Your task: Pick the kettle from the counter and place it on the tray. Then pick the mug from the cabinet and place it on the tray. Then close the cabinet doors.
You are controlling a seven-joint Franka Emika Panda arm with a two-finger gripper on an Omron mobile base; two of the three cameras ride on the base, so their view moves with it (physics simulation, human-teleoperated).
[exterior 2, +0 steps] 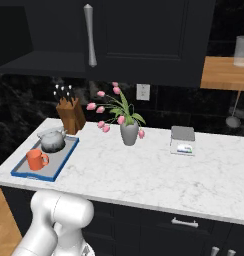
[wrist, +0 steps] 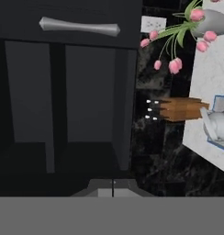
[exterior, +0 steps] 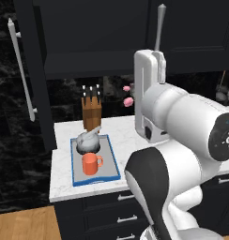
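At the left of the frame the tray (exterior 2: 64,157) lies on the counter (exterior 2: 159,175), with the kettle (exterior 2: 52,140) on its far end and the mug (exterior 2: 37,159) on its near end, just beside each other. Behind it stands a wooden knife block (exterior 2: 70,115), and toward the centre a grey vase of pink tulips (exterior 2: 128,132); a small grey scale (exterior 2: 183,140) sits further right. Across the top, a dark cabinet door (exterior 2: 144,35) carries a vertical silver handle (exterior 2: 90,35).
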